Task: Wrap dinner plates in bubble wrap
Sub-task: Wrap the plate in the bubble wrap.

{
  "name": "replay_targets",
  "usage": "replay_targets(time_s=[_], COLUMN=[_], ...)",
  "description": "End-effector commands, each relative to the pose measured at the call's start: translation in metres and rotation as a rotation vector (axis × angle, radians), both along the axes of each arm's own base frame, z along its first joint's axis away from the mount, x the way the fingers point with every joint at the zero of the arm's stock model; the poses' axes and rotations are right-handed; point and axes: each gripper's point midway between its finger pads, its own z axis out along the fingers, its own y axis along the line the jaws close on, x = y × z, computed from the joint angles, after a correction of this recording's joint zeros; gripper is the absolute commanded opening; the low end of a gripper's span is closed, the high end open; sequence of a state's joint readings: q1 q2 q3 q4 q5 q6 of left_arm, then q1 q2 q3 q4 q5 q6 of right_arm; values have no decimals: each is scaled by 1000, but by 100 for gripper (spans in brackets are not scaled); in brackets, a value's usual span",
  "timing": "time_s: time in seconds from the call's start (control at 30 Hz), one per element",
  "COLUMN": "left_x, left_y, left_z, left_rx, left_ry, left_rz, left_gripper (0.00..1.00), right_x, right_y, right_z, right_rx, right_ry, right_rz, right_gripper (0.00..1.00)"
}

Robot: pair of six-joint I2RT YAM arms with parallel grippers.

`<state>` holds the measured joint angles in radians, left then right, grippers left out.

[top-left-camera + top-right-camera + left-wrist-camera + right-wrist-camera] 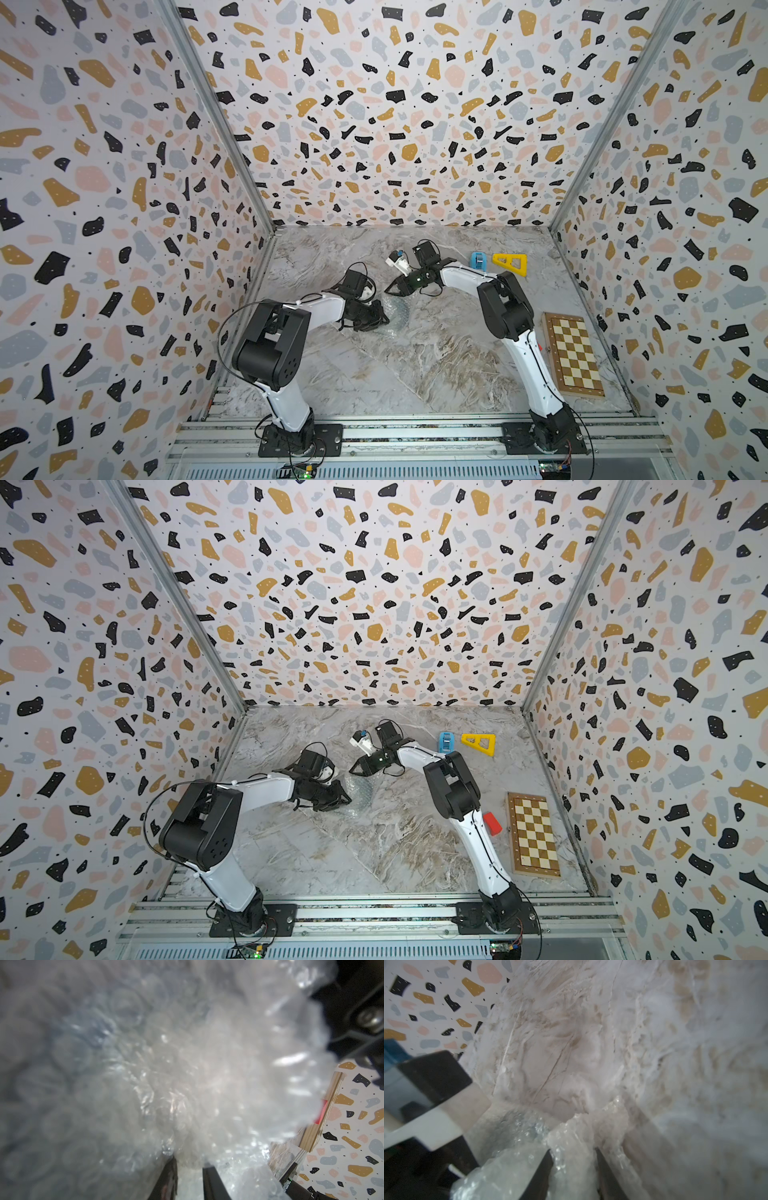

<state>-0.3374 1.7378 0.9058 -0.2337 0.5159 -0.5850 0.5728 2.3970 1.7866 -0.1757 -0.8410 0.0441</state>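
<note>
The left gripper [190, 1167] is clenched on a bunched fold of the bubble wrap [207, 1074], which fills the gap between its fingers [212, 1180] and billows out ahead of them. In its own wrist view the right gripper [572, 1159] also appears to be grasping the wrap, with a raised ridge pinched between its fingers. No dinner plate can be made out. A dull grey patch [512, 1126] under the plastic, just beside the right fingers and between the two pairs, may be it. The step looks like drawing a flap of wrap over the plate. To do it well, both pinches should stay firm and rise together. The fold should travel across toward the opposite fingers without dragging the sheet off the marble tabletop [436, 365]. The slippery film could tear free or shift whatever lies beneath. By count there are two grippers, one sheet of wrap and no plate clearly visible. Well apart from either set of fingers lie one chessboard [575, 357], one yellow triangular piece [510, 263], one small blue object [478, 261] and one red block [492, 824].
</note>
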Motion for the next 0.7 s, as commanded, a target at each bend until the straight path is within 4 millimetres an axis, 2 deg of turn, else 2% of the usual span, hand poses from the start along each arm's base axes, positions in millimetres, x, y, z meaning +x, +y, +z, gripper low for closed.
replay_targets(time_s=[0.0, 0.1, 0.23, 0.47, 0.67], left_x=[-36, -38, -38, -34, -31], left_y=[28, 30, 36, 37, 35], left_z=[-35, -36, -38, -38, -37], left_rx=[117, 108, 102, 84, 55], left_ry=[143, 151, 154, 154, 150], left_rz=[20, 29, 48, 58, 67], left_gripper=[24, 24, 24, 24, 24], right_x=[-7, -18, -34, -65, -71], right_y=[3, -3, -11, -18, -9], right_z=[84, 101, 109, 93, 69], right_rx=[162, 198, 233, 236, 177], right_ry=[-139, -186, -202, -181, -158], right_rz=[29, 29, 39, 84, 96], right_gripper=[27, 24, 23, 22, 16])
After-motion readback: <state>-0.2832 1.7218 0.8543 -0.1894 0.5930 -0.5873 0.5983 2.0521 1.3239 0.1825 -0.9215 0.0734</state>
